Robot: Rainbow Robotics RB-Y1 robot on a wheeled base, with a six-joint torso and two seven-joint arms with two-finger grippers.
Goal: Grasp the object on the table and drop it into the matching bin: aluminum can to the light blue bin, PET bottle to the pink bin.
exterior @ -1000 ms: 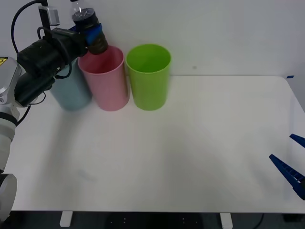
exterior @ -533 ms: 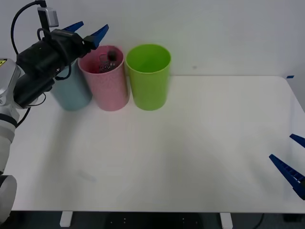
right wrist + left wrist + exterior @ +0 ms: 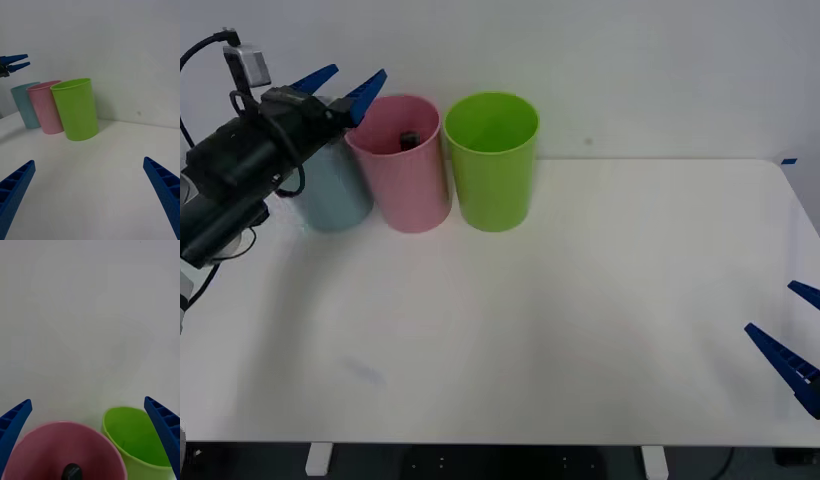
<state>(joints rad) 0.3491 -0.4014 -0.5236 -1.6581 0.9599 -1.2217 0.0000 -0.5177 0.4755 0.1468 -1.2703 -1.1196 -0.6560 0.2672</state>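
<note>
Retreating: the left gripper (image 3: 340, 83), fingers spread wide and empty, has pulled back toward the robot's left since half a second ago and now hangs above the near rim of the pink bin (image 3: 408, 190), over the light blue bin (image 3: 332, 195).
Bottle: the PET bottle (image 3: 408, 139) sits down inside the pink bin; only its black cap (image 3: 72, 472) shows below the pink rim in the left wrist view.
Change: a second ago the bottle was clamped above the rim; half a second ago it was dropping in with the fingers already parted; now it has settled lower.
Meaning: the drop looks done and in the correct bin, so the task seems finished bar withdrawal.
Right gripper: the right gripper (image 3: 792, 340) waits parked at the table (image 3: 600, 330) edge, fingers apart, holding nothing.
Neighbour: the green bin (image 3: 492, 165) stands just beside the pink one.
</note>
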